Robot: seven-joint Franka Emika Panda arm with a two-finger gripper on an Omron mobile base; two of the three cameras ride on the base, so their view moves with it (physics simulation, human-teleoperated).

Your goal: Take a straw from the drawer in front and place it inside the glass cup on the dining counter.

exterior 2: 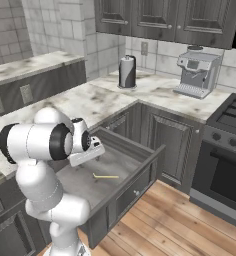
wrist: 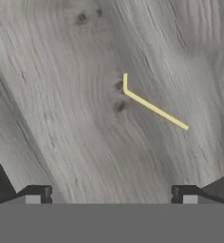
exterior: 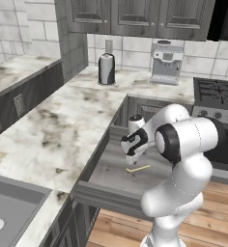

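Hovering over the open, wide, shallow dark-grey drawer (exterior 2: 140, 172), the white arm's two-finger gripper (wrist: 111, 194) points down at the flat grey bottom with its jaws spread wide and nothing between them. The thin pale-yellow straw (wrist: 154, 109) lies flat on the drawer bottom, apart from both fingertips (wrist: 38, 193) and clear of the drawer walls. In the hand view it sits above the gap between the tips and slightly toward the right-hand tip, so the target is ahead of the gripper along its line of sight rather than between the jaws. The straw's long axis runs diagonally across that view, from upper left to lower right, with a short bent end at the upper-left extremity. This axis is neither parallel nor square to the line joining the two tips. As a judgement, the coming descent calls for a wrist rotation to set the jaws across the long section, then a small shift toward its middle. In the left base view the straw (exterior: 138, 168) lies just below the gripper (exterior: 130, 155).
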